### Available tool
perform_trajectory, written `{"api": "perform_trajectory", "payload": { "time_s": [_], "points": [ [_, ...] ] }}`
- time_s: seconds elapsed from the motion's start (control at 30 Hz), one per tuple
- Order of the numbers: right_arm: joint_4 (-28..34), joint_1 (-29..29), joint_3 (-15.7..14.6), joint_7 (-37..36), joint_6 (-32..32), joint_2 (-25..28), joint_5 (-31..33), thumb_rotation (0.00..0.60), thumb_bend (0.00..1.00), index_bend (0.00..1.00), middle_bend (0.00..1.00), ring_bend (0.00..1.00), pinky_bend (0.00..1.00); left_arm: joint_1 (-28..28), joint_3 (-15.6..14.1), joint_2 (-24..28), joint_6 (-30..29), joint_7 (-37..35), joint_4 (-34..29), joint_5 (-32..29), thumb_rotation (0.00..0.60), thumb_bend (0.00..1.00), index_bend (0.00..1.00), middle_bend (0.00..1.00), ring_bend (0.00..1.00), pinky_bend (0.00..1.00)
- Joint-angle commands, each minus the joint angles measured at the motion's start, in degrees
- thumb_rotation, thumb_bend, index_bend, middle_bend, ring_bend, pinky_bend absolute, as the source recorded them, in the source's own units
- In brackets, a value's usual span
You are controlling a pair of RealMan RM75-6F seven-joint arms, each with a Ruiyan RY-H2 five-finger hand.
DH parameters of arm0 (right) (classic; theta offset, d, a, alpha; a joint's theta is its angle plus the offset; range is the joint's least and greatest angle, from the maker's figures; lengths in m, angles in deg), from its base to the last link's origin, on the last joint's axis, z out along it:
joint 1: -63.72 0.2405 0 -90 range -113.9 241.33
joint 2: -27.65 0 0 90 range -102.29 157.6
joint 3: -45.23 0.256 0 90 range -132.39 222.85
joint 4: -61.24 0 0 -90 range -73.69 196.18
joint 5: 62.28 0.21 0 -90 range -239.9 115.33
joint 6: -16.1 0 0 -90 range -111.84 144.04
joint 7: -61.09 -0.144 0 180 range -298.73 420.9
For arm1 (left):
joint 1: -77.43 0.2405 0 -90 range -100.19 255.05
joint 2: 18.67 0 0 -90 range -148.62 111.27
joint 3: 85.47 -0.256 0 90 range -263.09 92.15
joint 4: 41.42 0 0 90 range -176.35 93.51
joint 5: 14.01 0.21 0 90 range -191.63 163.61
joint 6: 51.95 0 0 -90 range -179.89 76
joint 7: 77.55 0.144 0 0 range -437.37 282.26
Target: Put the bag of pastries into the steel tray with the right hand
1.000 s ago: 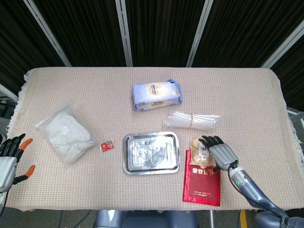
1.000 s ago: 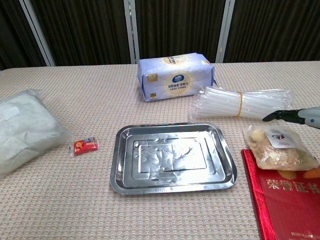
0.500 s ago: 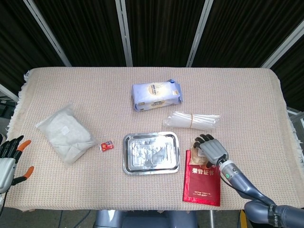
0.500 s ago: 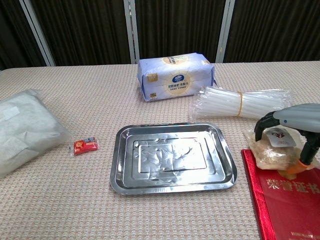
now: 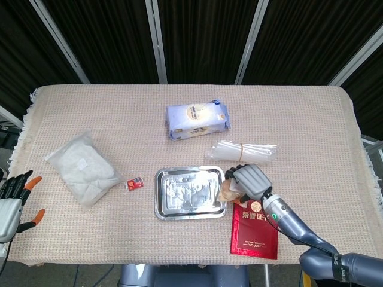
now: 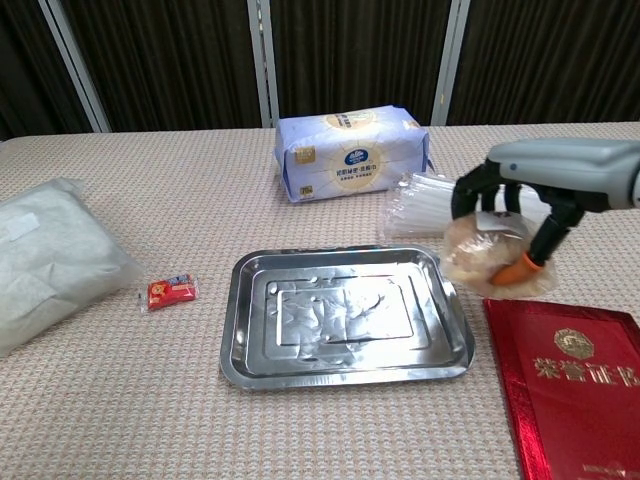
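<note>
The right hand [image 6: 520,200] has its fingers [image 6: 468,188] clenched around the bag of pastries [image 6: 487,256], held above the counter just beside the steel tray's [image 6: 255,345] right rim; the tray is bare inside.

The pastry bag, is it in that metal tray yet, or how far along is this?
Not yet. The right hand has gripped the bag of pastries and holds it lifted beside the steel tray, at its right edge. Left: carry it over the tray and release.
</note>
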Motion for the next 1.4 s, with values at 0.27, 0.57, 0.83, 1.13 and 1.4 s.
{"api": "perform_trajectory", "payload": {
  "time_s": [0.27,0.57,0.83,1.13,1.4],
  "points": [
    [-3.73,8.1,3.61,-6.49,-4.08,-9.92,-1.33,0.6,0.16,0.56,0.39,0.34,0.47,0.13,-0.12,-0.02,0.43,0.07,0.36,-0.89,0.6,0.31,0.13,0.0,0.0,0.0],
    [-8.49,12.43,4.2,-0.39,-5.78,-15.65,3.61,0.6,0.16,0.05,0.05,0.02,0.14,0.51,-0.16,0.4,0.49,-0.33,0.73,-1.78,0.6,0.32,0.13,0.0,0.0,0.0],
    [-4.08,10.17,3.2,3.77,-1.26,-11.25,5.79,0.6,0.16,0.0,0.0,0.0,0.04,0.62,-0.07,0.59,0.7,-1.05,1.36,-2.28,0.6,0.32,0.13,0.0,0.0,0.0],
    [3.21,1.0,-0.85,4.96,10.83,-1.15,3.05,0.6,0.16,0.15,0.09,0.0,0.05,0.07,0.18,0.32,0.31,-1.11,0.79,-0.98,0.6,0.32,0.13,0.0,0.0,0.0],
    [1.6,-10.43,-5.08,5.03,26.15,2.21,1.19,0.6,0.16,0.18,0.1,0.01,0.06,0.19,0.31,0.59,-0.74,-0.5,-0.19,-0.26,0.6,0.32,0.13,0.0,0.0,0.0]
  ]
}}
